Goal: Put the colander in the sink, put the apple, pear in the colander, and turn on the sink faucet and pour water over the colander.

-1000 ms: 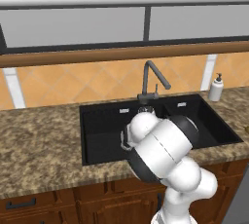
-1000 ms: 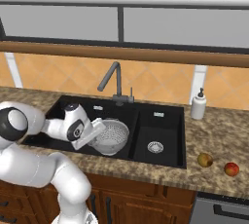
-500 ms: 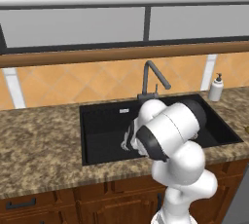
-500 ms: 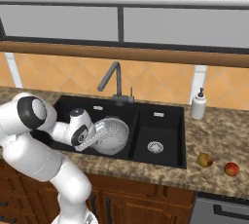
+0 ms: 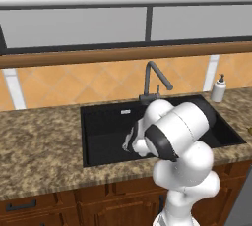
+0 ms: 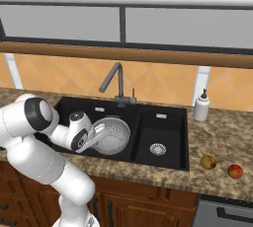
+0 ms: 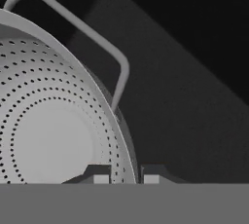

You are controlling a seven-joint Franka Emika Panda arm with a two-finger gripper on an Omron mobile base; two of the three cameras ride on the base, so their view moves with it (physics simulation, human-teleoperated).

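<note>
- Where you look along the hand, you see the gripper (image 7: 124, 175) pinching the thin rim of the one colander (image 7: 48, 135), one fingertip inside the bowl and one outside.
- You have one wire handle (image 7: 92, 38) of the colander arching above the rim in that view, against the black basin behind it.
- From the right base view, you find the colander (image 6: 112, 134) inside the larger, left basin of the sink (image 6: 170, 117), tilted a little toward the arm, with the gripper (image 6: 99, 134) at its near-left rim.
- You count two basins in the sink, and one round silver drain (image 6: 157, 148) shows in the smaller, right basin.
- You have one sink faucet (image 6: 116, 83) rising behind the divide between the basins, its spout angled to the left over the larger basin.
- Further right, one white soap dispenser (image 6: 201, 106) stands on the worktop (image 6: 217, 137) just beside the sink's far right corner.
- You see two fruits on the worktop right of the sink: one pear (image 6: 208, 162), then one apple (image 6: 235, 171) near it, the two apart from each other and well apart from the colander.
</note>
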